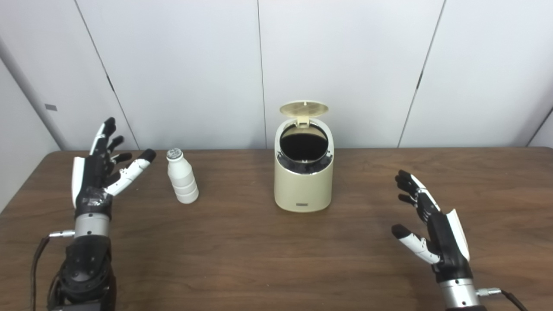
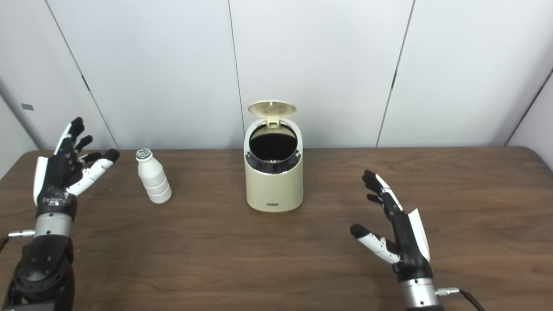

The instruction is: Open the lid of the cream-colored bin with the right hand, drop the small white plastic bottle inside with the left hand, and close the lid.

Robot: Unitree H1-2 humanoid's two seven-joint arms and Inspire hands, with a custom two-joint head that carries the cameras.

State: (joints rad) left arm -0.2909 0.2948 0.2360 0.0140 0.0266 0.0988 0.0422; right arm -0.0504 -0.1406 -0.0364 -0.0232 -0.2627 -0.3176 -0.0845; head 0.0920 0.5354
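bin lid up. both hands spread, empty. next step looks like left hand closing around the bottle just beside it; right hand waits.

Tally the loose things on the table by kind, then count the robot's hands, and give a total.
Bins: 1, the cream bin, lid up
Bottles: 1, the white bottle, upright
Hands: 2, left hand and right hand, both open, holding nothing
Total: 4

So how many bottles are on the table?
1. The small white bottle stands upright between the left robot hand and the open bin. More could hide inside the bin.
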